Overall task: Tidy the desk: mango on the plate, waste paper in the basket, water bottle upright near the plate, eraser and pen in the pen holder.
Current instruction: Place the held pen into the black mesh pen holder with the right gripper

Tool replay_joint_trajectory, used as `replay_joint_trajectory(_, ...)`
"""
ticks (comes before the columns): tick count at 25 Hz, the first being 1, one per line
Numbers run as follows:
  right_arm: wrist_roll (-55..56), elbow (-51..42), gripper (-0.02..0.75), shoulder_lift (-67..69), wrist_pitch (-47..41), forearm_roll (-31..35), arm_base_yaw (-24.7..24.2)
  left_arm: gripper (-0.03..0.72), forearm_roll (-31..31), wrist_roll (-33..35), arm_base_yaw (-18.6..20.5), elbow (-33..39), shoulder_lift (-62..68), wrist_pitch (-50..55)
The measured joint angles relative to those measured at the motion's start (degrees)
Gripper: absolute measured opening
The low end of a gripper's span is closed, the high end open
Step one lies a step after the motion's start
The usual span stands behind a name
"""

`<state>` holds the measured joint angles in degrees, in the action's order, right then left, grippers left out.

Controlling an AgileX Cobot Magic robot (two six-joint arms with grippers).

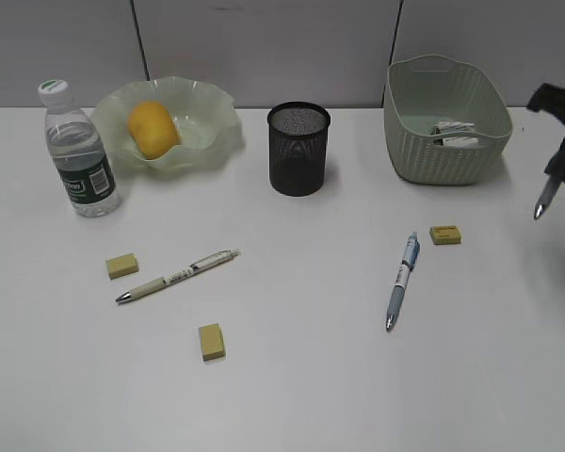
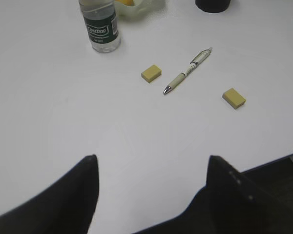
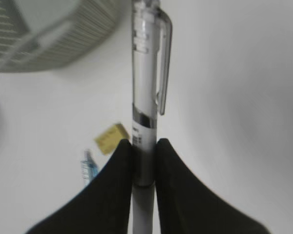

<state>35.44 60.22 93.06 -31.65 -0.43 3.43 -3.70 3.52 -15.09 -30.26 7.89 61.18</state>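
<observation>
Mango [image 1: 153,128] in plate [image 1: 217,132]

Exterior camera slanting down at desk [image 1: 292,395], wrist cameras nearer, all sharing its white top

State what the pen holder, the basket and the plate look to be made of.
Pen holder: black metal mesh, matte; light shows through its fine grid. Basket: pale green plastic, probably moulded, with ribbed woven-look sides and a smooth rim. Plate: translucent pale green, glass or plastic, glossy, with a wavy rim.
</observation>
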Motion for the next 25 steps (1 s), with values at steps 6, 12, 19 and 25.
replay_joint_trajectory(6,-5.91,0.00,0.122,-6.74,12.53,3.76,3.54,0.519,0.00,0.00,0.00,0.00,0.00,0.00)
replay_joint_trajectory(12,-13.02,2.03,0.122,-7.28,27.30,3.03,12.61,0.519,0.00,0.00,0.00,0.00,0.00,0.00)
replay_joint_trajectory(19,-16.81,2.73,0.122,-5.20,48.85,-7.52,19.76,0.519,0.00,0.00,0.00,0.00,0.00,0.00)
replay_joint_trajectory(25,-16.92,8.32,0.123,3.49,52.36,-10.67,21.87,0.519,0.00,0.00,0.00,0.00,0.00,0.00)
